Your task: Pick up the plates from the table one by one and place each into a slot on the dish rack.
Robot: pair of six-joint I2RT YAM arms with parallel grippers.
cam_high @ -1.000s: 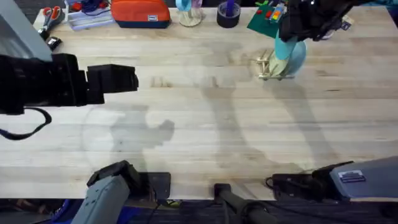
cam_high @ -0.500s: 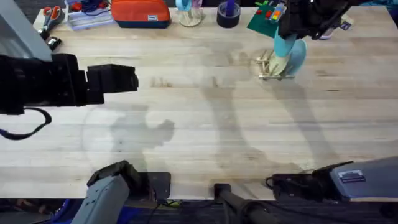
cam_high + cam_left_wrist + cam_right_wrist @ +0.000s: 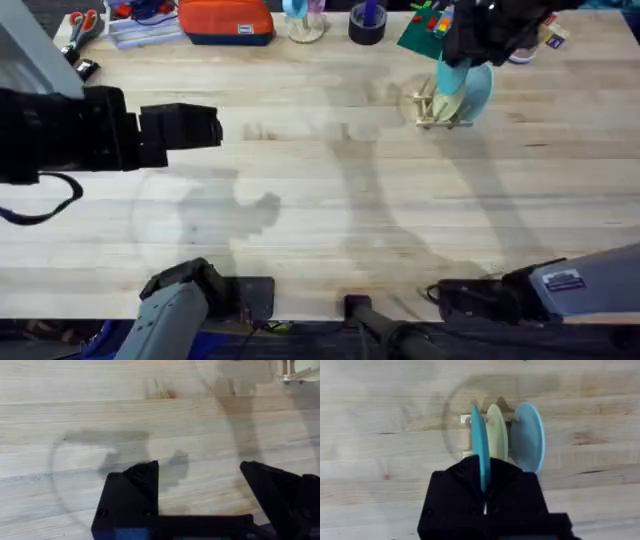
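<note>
My left tool [image 3: 200, 485] hangs over the left half of the table [image 3: 330, 200], its two black fingers spread wide with nothing between them; bare wood lies beneath it. I see no plate lying flat anywhere on that side, nor across the middle of the table.

Along the far edge sit things that are not my job: an orange pouch [image 3: 226, 20], a dark cup with a purple thing standing in it and a green block board [image 3: 428, 32].

Toward the far right corner stands the dish rack [image 3: 468, 436], a small wooden frame with thin uprights. Two plates stand on edge in it, side by side: the cream plate [image 3: 497, 440] and the pale blue plate [image 3: 529, 440]. My right tool [image 3: 485, 485] is closed narrowly on the rim of the turquoise plate, which is still held above the rack.

As I judge it, the work is almost over: two plates are slotted and free, and the third is held over the rack but not yet in its slot. What is left is to lower the turquoise plate into its slot, open my right tool and lift clear without knocking the plates over.
</note>
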